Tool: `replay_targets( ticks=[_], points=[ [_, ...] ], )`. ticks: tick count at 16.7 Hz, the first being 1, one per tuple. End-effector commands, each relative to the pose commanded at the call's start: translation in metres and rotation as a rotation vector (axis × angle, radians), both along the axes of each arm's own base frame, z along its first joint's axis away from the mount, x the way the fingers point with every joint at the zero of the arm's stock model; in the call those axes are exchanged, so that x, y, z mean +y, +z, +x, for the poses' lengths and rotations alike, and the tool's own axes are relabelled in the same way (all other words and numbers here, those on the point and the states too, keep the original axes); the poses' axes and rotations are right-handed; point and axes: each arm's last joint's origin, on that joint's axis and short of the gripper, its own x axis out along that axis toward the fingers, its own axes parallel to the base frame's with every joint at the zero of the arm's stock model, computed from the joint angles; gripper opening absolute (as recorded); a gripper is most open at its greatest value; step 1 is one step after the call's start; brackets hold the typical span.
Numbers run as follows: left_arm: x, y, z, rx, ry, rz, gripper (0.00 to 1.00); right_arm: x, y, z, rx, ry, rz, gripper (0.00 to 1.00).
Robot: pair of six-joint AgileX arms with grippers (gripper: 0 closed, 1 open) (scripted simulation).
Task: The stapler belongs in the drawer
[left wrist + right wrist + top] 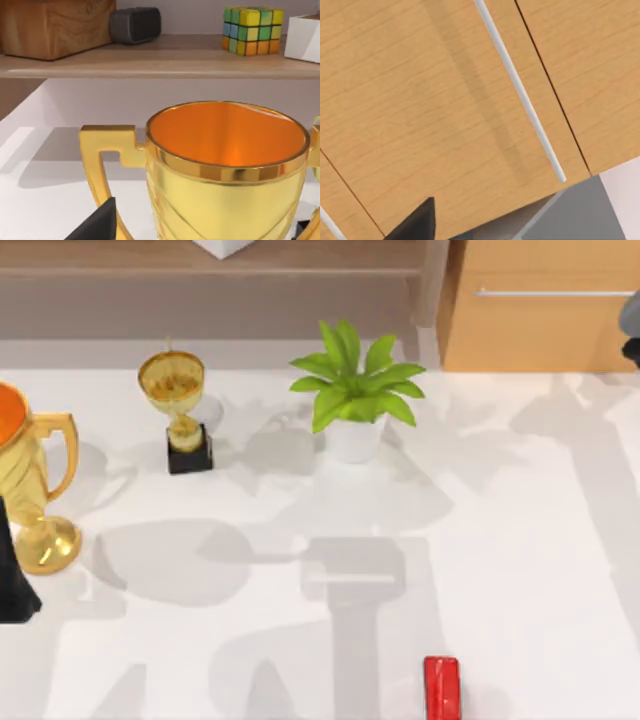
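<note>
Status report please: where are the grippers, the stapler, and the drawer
Right gripper at drawer front, near handle; drawer closed. Left arm parked beside large trophy. Stapler lying on table, untouched.

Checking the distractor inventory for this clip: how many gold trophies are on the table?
2. A large trophy stands at the table's left edge, its orange-lined cup close in the left wrist view; a small trophy on a black base stands left of the potted plant.

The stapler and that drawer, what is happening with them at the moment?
Nothing is holding the stapler yet; it lies on the white table at the near edge. The drawer at the far right looks closed. The right tool is up at the drawer front, close to its silver handle. The left tool is at the table's left edge, beside a large gold trophy.
</note>
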Motion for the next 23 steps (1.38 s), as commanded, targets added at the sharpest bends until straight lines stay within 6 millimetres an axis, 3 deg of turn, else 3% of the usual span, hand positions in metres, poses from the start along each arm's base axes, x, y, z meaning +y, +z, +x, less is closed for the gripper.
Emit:
replay_targets(
  ticks=[5,8,10,18,23],
  points=[
    [0.0,0.0,0.0,0.0,0.0,0.0,1.0,0.022,-0.074,0.067,0.035,-0.017,-0.28,1.0],
    [0.0,0.0,0.0,0.0,0.0,0.0,1.0,0.032,-0.114,0.085,0.05,-0.022,-0.394,1.0],
    [0.0,0.0,0.0,0.0,0.0,0.0,1.0,0.036,-0.13,0.091,0.053,-0.025,-0.44,1.0],
    [0.0,0.0,0.0,0.0,0.0,0.0,1.0,0.036,-0.137,0.093,0.058,-0.028,-0.457,1.0],
    [0.0,0.0,0.0,0.0,0.0,0.0,1.0,0.037,-0.137,0.112,0.053,-0.025,-0.457,1.0]
  ],
)
